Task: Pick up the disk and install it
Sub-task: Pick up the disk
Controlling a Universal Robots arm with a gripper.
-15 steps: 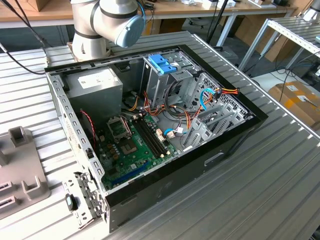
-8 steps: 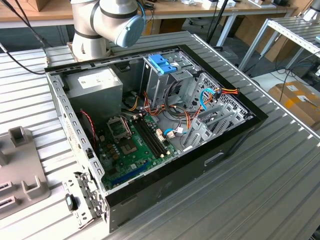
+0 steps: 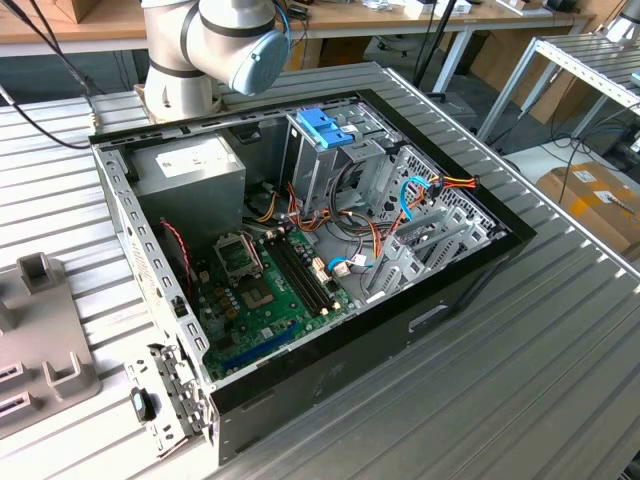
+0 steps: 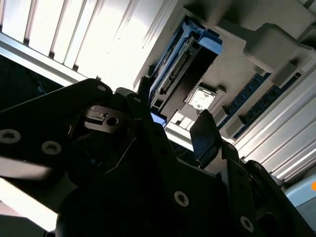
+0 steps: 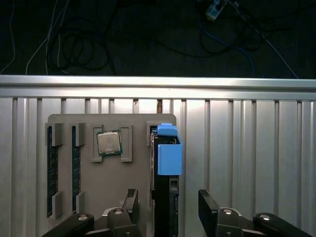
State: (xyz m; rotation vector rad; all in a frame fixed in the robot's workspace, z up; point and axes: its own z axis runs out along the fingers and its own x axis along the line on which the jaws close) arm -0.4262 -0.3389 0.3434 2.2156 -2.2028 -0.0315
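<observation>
No writing can be read; the white label (image 3: 192, 156) on the power supply (image 3: 160, 185) is illegible.

Showing light blue on the end of the disk (image 5: 169, 159), near-black along its edge. Reading matte black on the gripper (image 5: 169, 200). Noting plain grey on the tray (image 5: 108, 182), silver ribbed striping on the table (image 5: 247, 148), green on the motherboard (image 3: 262, 300).

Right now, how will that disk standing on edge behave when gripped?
The disk looks rigid, so it probably won't flex. Standing on edge in the grey tray, it might tip if nudged. Its smooth blue plastic could slip in the gripper.
</observation>
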